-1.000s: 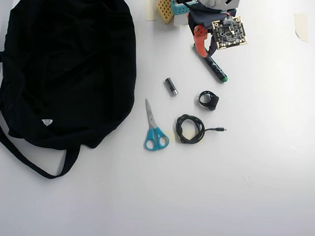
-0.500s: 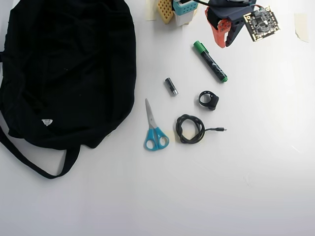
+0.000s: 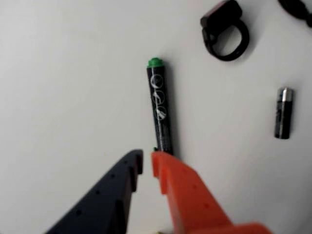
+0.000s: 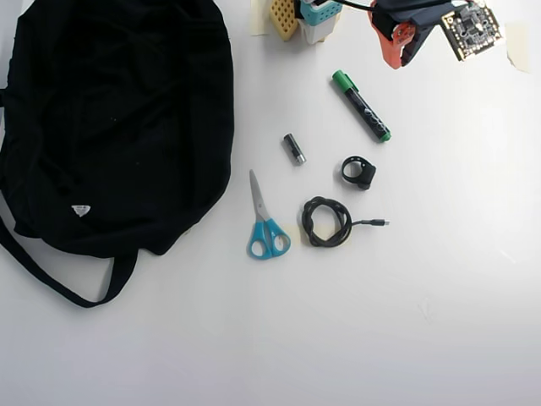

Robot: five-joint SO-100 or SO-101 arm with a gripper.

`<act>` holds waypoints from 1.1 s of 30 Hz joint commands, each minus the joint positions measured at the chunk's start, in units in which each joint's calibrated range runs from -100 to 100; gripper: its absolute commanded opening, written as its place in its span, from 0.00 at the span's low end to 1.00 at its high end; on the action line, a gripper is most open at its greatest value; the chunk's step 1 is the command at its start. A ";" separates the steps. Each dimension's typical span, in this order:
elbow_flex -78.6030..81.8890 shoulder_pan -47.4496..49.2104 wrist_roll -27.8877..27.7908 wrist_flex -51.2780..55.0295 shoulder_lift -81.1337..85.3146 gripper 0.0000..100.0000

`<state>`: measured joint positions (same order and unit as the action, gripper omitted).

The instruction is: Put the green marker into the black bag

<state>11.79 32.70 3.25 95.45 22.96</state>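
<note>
The marker (image 4: 361, 106) looks light, rigid and round, likely to roll; best gripped mid-barrel. The jaws sit nearly closed, holding nothing.

White table (image 4: 439, 296) bearing several items. Blue-handled scissors (image 4: 265, 222) lie near centre, blades pointing up the overhead view. Battery (image 4: 294, 148): above and right of the scissors. Coiled black cable (image 4: 327, 222): just right of the scissors' handles. Black ring-shaped part (image 4: 359, 172): above the cable's right side.
</note>
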 commanded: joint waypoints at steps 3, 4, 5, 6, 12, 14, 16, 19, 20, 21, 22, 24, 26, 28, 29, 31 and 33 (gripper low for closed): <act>6.63 2.98 1.00 -0.79 1.61 0.03; 8.87 3.43 1.84 -2.51 1.61 0.03; 10.22 3.35 2.10 -4.06 1.61 0.03; 11.39 3.13 2.15 -5.96 1.61 0.03; 17.23 1.56 2.10 -14.83 1.61 0.03; 19.29 1.04 2.10 -17.07 1.61 0.03; 21.27 0.96 2.10 -19.48 1.36 0.03; 23.70 0.96 2.15 -22.58 0.53 0.03; 24.69 0.96 2.15 -23.70 0.53 0.03; 25.58 0.89 2.15 -24.73 0.53 0.03; 26.30 0.66 2.15 -25.68 0.53 0.03; 28.01 0.06 2.15 -27.58 0.53 0.03; 29.63 0.06 2.15 -29.56 0.53 0.03; 31.24 -0.01 2.15 -31.62 0.53 0.06; 31.78 -0.01 2.15 -32.57 0.53 0.08; 32.41 -0.01 2.15 -33.35 0.53 0.13; 32.50 0.06 2.15 -33.43 0.53 0.17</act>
<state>44.58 33.06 5.25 63.07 23.12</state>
